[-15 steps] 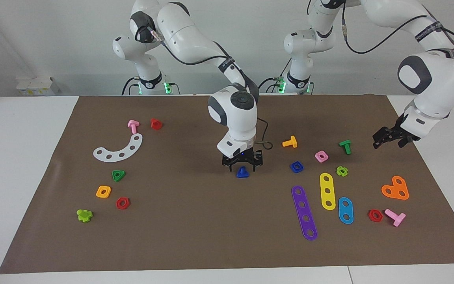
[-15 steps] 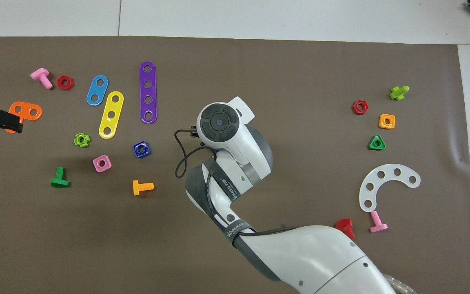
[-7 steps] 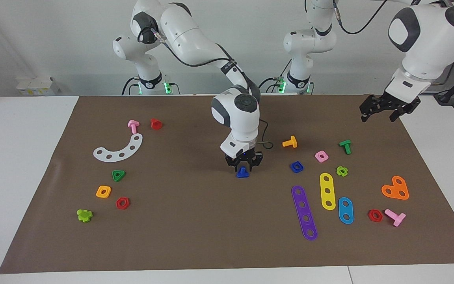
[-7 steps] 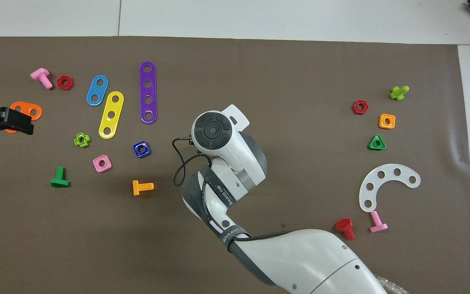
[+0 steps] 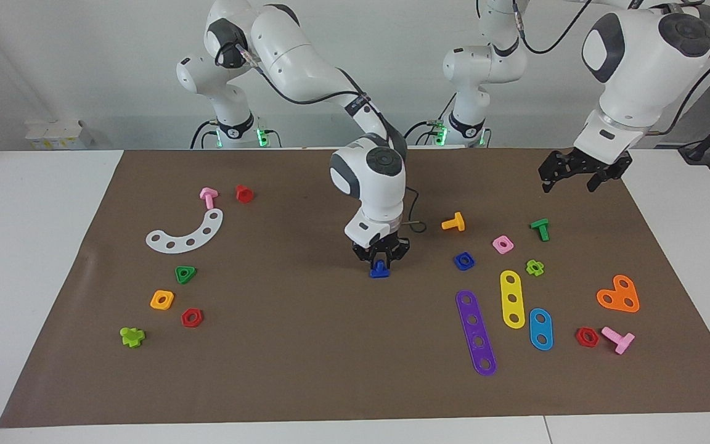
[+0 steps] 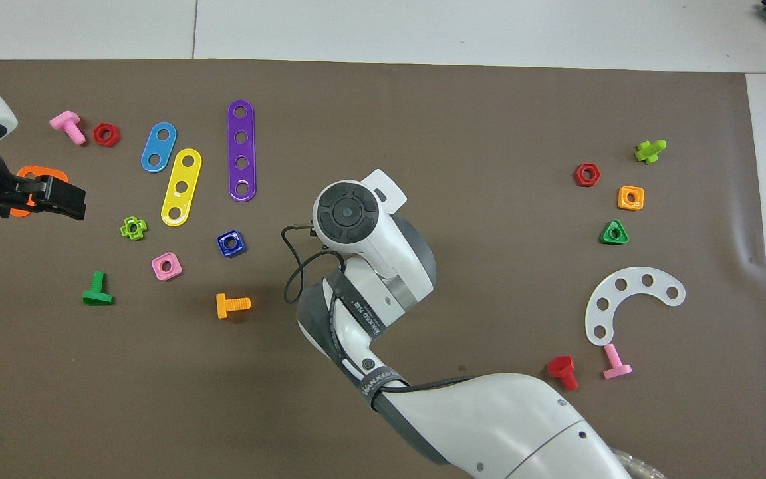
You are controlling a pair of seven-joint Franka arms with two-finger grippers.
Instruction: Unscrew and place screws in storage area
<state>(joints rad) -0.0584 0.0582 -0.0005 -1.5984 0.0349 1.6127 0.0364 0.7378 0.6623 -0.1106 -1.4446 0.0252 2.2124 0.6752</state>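
Storage area, by the white curved strip, lies toward the right arm's end. Mid-surface, the right gripper has its fingers clamped on the blue screw; I'd lift straight, carry low. The left gripper waits, fingers apart, over the mat edge.

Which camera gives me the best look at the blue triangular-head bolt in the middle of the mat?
The facing view. There the blue bolt stands on the brown mat with the right gripper closed around its stem. In the overhead view the right arm's wrist covers the bolt completely, so nothing of it shows.
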